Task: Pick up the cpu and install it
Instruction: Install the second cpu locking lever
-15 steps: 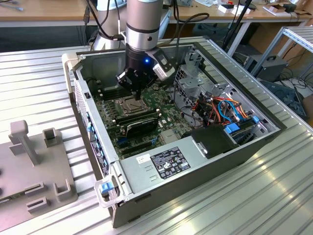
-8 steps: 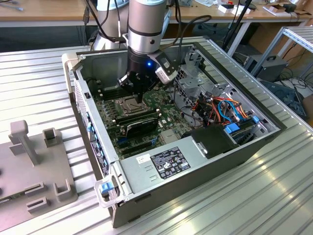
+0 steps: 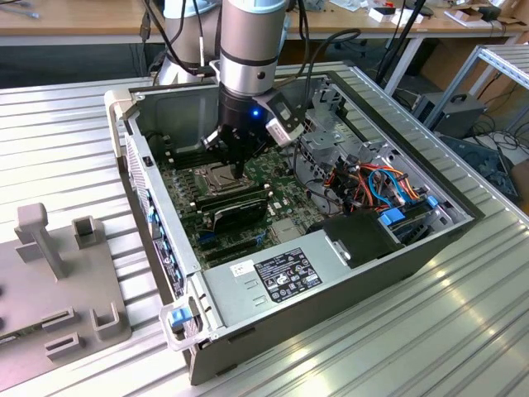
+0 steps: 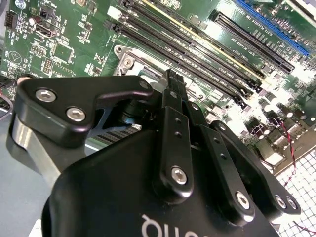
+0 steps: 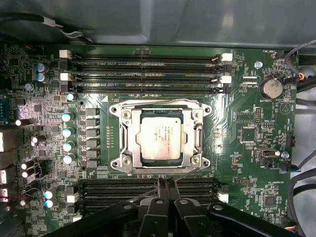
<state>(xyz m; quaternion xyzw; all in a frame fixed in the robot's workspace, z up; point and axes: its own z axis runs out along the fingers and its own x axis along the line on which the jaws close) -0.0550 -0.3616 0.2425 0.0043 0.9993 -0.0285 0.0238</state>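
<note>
While the arm is hanging low inside the open computer case (image 3: pixel 248 331), the gripper (image 5: pixel 166 183) is hovering just over the green motherboard (image 5: pixel 247 163), and its two fingers (image 4: pixel 170 98) are pressing flat together in both wrist views. They are drawn in narrow, with nothing showing between them.

The cpu (image 5: pixel 161 138) is not riding in the gripper. It is sitting just beyond the fingertips, silver top up, lying square and flat inside the socket. The metal socket frame (image 5: pixel 197 133) is lying around its edges, so the pick and the placing are looking done to me.

Right at the fingertips a thin socket lever (image 5: pixel 190 171) is running at a slant along the near edge of the frame. The closed tips are standing on or just beside that wire, and I cannot tell whether they are touching it. By my reading we are watching the locking part of the install, the closed fingers working as a pusher rather than as a clamp.

Memory slots (image 5: pixel 113 190) are lying directly under the fingers, with another bank (image 5: pixel 143 64) on the far side of the socket.

Any further move, I judge, is calling for a slow, steady push kept on the wire alone, staying clear of the chip's top and of the slots beneath the tips.
</note>
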